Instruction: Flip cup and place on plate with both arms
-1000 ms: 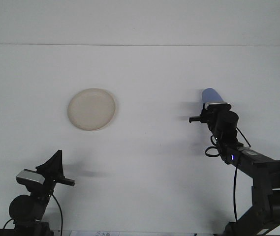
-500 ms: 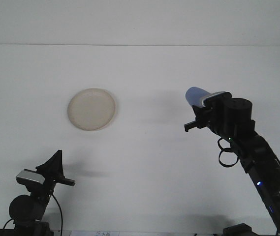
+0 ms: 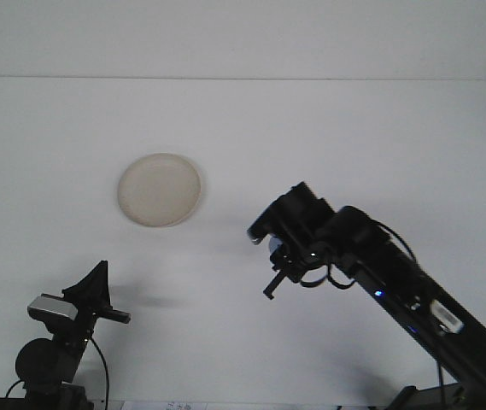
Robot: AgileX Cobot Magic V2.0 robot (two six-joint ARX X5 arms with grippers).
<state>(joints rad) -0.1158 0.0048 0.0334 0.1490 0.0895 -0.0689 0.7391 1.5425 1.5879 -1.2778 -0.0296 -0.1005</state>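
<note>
Front view, right arm: the right gripper [image 3: 270, 242] is swung in over the middle of the table [image 3: 379, 137], wrist rolled, clamped on the blue cup [image 3: 273, 243].
Front view, cup: only a sliver of blue shows at the fingers, held off the table; which way its mouth points I cannot tell.
Front view, plate: the plate [image 3: 159, 189] lies bare, up and to the left of the cup, well apart from it.
Front view, left arm: the left gripper [image 3: 97, 295] sits low at the near left edge, fingers closed, holding nothing.
Step in hand: looks like the flip and carry toward the middle.
Next move: probably a handover, so the left arm must rise to meet the cup, or the right must reach on to the plate.
</note>
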